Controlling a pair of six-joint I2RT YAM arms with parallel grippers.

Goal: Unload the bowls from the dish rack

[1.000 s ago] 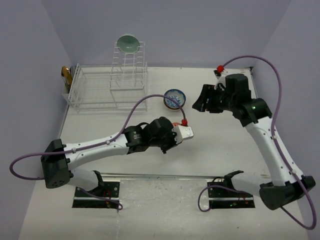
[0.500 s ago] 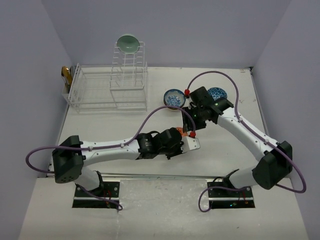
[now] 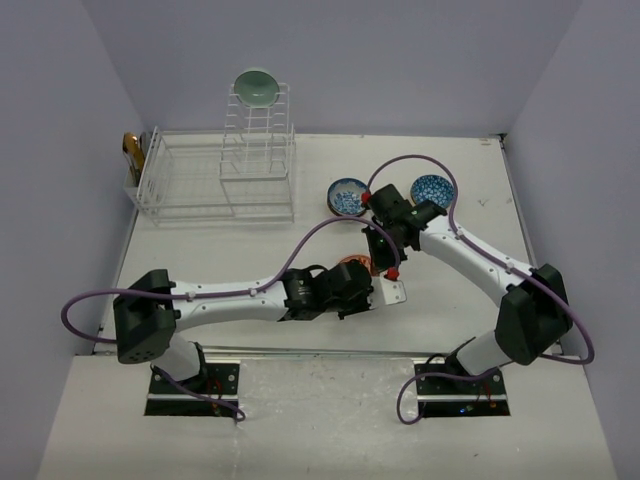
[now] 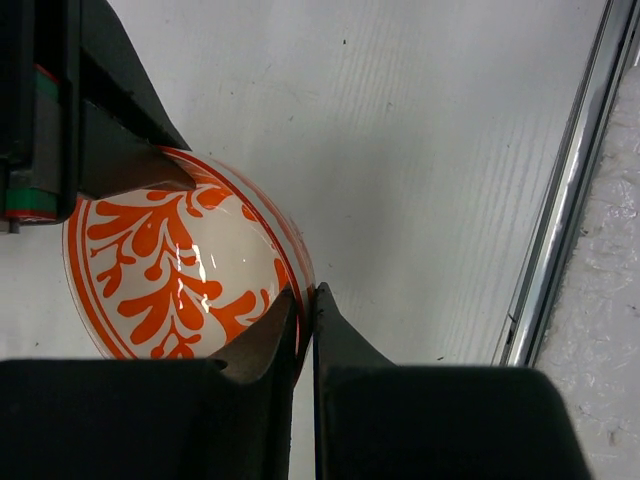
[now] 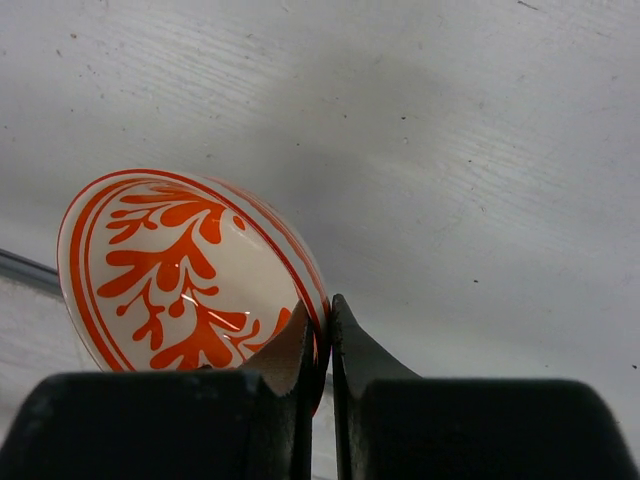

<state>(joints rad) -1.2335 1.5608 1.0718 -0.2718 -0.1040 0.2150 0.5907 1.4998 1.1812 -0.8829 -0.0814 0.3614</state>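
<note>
1. The right gripper has come down from above the table within the last second. Its fingers, spread back then, now press together on the rim of the orange bowl.
2. The left gripper pinches the same rim at another spot, as it did a second ago. The left wrist view shows a finger of the other arm on the rim opposite (so both arms grip one bowl).
3. That bowl is tilted on edge over the middle of the table, toward the near edge. I cannot tell whether it touches the surface.
4. The right blue bowl now sits uncovered near the far edge, where the right arm worked a second ago. The left blue bowl lies beside it, apart.
5. This looks like a hand-over, so the left fingers would need to let go next.
6. The green bowl is still on top of the tower of the dish rack at the far left corner, so unloading is not finished.
</note>
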